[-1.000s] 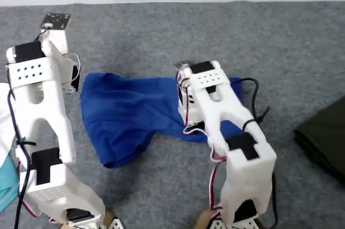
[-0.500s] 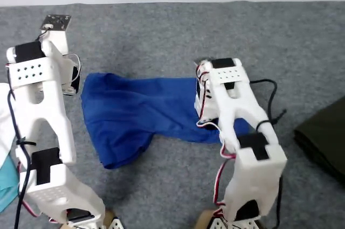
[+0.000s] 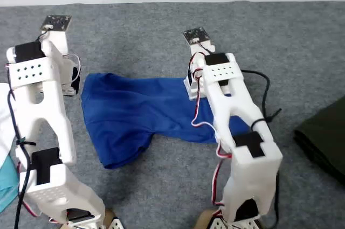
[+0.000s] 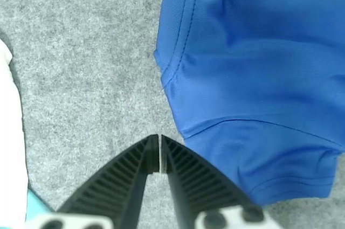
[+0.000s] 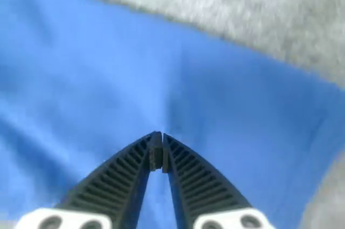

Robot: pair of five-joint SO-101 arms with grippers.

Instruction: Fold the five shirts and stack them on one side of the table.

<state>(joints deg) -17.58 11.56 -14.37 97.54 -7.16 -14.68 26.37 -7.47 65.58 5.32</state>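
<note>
A blue shirt (image 3: 135, 116) lies rumpled on the grey table (image 3: 280, 35) between the two arms, one end spread wide and the other drawn into a narrower, creased band. The left gripper (image 4: 160, 153) hangs over bare table just beside the shirt's stitched edge, its fingers pressed together and holding nothing. The right gripper (image 5: 159, 153) sits over the middle of the blue cloth, its fingers also closed tip to tip; faint creases run toward the tips, but whether any cloth is caught there cannot be told. A dark folded garment (image 3: 323, 143) lies at the right edge of the table, and a white cloth (image 3: 4, 105) and a teal cloth (image 3: 6, 186) lie near the left arm's base. The main risk appears to be an uneven grab: with the left fingers closed and off the cloth, they could miss the edge, so that only one side lifts and the shirt twists. Closed right fingers would likely drag or bunch the fabric rather than grip it. Folding over the existing wrinkles would probably give a lumpy bundle that stacks poorly, and a wide sweep could disturb the nearby garments
</note>
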